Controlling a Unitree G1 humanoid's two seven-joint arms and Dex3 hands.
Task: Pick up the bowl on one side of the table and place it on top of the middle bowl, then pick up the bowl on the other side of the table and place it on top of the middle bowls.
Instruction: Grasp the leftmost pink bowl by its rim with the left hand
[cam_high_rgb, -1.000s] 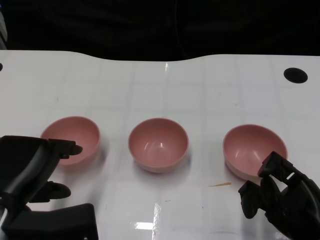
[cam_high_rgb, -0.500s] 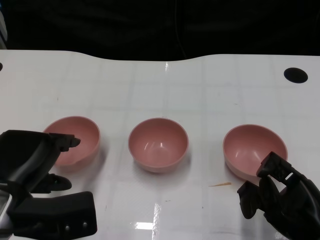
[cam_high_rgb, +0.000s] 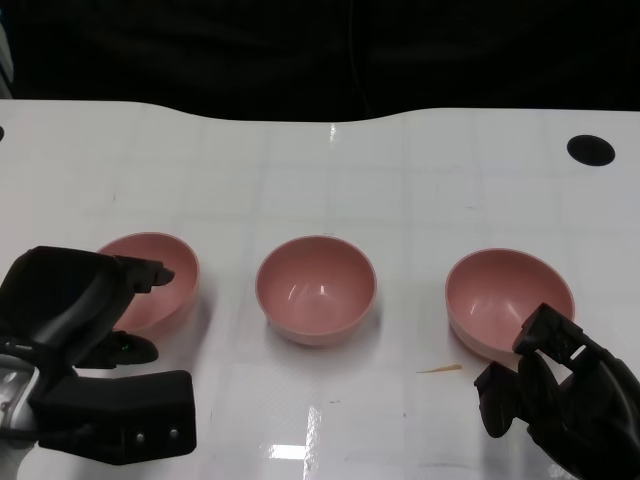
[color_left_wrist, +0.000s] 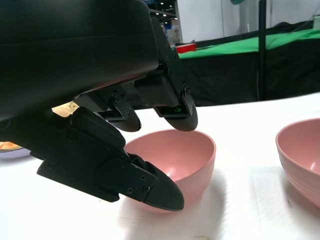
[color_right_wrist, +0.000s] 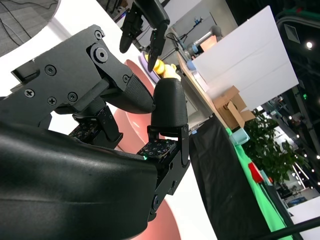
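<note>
Left hand (cam_high_rgb: 75, 300) has slid in over the left bowl (cam_high_rgb: 160, 275), fingers spread astride its near rim, not gripping. Middle bowl (cam_high_rgb: 316, 288) and right bowl (cam_high_rgb: 508, 298) sit upright, mouths up. Right hand (cam_high_rgb: 560, 395) hovers loosely curled, holding nothing. No writing shows.

The near rim of the left bowl (cam_high_rgb: 160, 275) is hidden by the left robot hand (cam_high_rgb: 75, 300), and whether it is touched cannot be told.
</note>
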